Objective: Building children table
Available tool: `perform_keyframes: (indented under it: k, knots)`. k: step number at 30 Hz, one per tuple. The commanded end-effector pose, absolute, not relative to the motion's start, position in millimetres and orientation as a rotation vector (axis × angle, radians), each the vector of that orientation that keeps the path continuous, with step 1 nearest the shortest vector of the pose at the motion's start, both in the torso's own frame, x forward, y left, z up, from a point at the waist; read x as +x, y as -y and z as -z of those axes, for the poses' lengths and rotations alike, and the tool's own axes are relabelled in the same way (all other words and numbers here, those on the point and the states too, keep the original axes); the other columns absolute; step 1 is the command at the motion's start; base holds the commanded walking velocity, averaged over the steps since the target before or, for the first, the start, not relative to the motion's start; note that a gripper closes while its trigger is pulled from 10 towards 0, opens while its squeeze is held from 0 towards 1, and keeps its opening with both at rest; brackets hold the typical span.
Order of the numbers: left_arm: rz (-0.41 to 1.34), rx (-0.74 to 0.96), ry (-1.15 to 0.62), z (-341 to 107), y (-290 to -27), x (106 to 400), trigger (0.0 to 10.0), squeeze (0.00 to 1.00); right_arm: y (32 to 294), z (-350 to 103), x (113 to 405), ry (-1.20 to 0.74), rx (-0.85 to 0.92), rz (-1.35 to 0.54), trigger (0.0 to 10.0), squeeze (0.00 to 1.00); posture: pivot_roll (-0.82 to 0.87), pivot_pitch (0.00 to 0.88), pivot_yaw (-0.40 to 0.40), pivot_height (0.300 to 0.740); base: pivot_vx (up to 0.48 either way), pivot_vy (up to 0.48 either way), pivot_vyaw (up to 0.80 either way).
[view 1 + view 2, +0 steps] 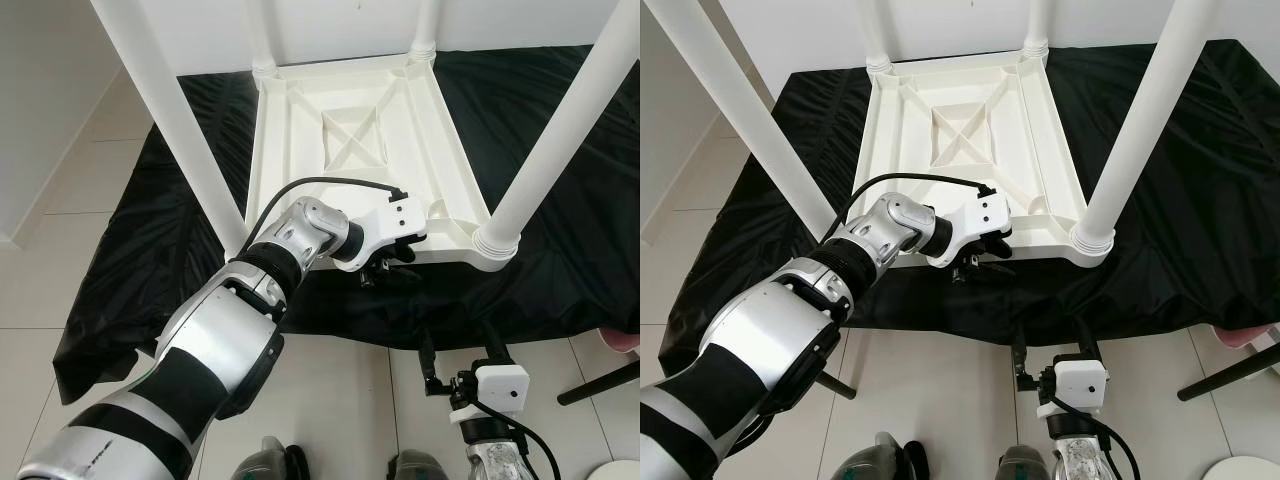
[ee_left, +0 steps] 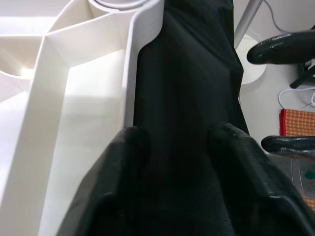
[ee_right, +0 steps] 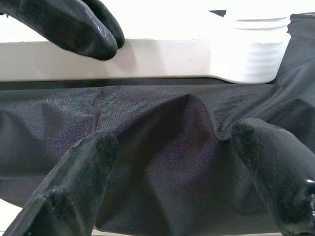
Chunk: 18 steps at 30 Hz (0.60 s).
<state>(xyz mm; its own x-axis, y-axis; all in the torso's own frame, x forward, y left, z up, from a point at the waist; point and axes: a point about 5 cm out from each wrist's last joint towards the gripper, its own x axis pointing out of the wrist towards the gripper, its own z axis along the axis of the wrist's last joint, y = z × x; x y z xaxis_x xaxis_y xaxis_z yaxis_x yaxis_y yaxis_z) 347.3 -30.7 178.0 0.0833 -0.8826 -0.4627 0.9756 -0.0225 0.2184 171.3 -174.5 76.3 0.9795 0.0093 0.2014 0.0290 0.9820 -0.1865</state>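
While the white plastic table [image 1: 370, 150] lies upside down on the black cloth [image 1: 180, 250], legs up, ribbed underside unmarked, my left gripper [image 1: 385, 270] hangs parted and empty at its near rim; my right gripper [image 1: 460, 365] waits open below.

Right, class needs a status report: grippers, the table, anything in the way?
Left gripper open at near rim of upturned white children's table. Right gripper open, low, facing it. Four legs up. Black cloth underneath.

Both head cams look steeply down over the upturned white table [image 1: 370, 150]. Wrist cams sit super close along their fingers, both catching its near rim and the black cloth [image 3: 162, 142].
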Motion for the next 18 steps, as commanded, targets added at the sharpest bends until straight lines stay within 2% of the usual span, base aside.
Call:
perform_keyframes:
  k: [1,5,6,7,15,16,17,18]
  knots:
    - [1.346,0.547,-0.188,-181.0,28.4,356.4,10.0,0.97,172.4,-73.8,169.9,0.190,-0.180,0.009,10.0,0.00,-0.16,0.098,0.149,0.740,0.000,0.000,0.00]
    - [1.325,0.555,-0.182,-183.1,27.9,358.2,10.0,1.00,172.0,-73.3,169.8,0.189,-0.178,0.008,10.0,0.00,-0.16,0.099,0.149,0.740,0.000,0.000,0.00]
    - [1.320,0.558,-0.180,-183.4,27.8,358.5,10.0,0.60,171.8,-73.1,169.8,0.188,-0.178,0.007,10.0,0.00,-0.16,0.099,0.149,0.740,0.000,0.000,0.00]
    - [1.311,0.561,-0.180,-183.2,27.8,358.9,10.0,0.00,171.5,-72.9,169.7,0.188,-0.177,0.007,10.0,0.00,-0.16,0.098,0.150,0.740,0.000,0.000,0.00]
    - [1.312,0.526,-0.181,-183.9,29.4,358.4,10.0,0.00,170.6,-72.2,169.0,0.187,-0.180,0.007,10.0,0.00,-0.17,0.095,0.153,0.740,0.000,0.000,0.00]
    - [1.330,0.505,-0.180,-185.7,29.1,358.1,10.0,0.36,171.1,-71.9,168.9,0.185,-0.180,0.009,10.0,0.00,-0.17,0.092,0.153,0.740,0.000,0.000,0.00]
    - [1.330,0.505,-0.180,-185.7,29.1,358.1,10.0,0.36,171.1,-71.9,168.9,0.185,-0.180,0.009,10.0,0.00,-0.17,0.092,0.153,0.740,0.000,0.000,0.00]
    - [1.340,0.501,-0.169,-188.8,29.0,358.5,10.0,0.63,171.5,-71.5,168.5,0.184,-0.181,0.011,10.0,0.00,-0.17,0.092,0.152,0.740,0.000,0.000,0.00]
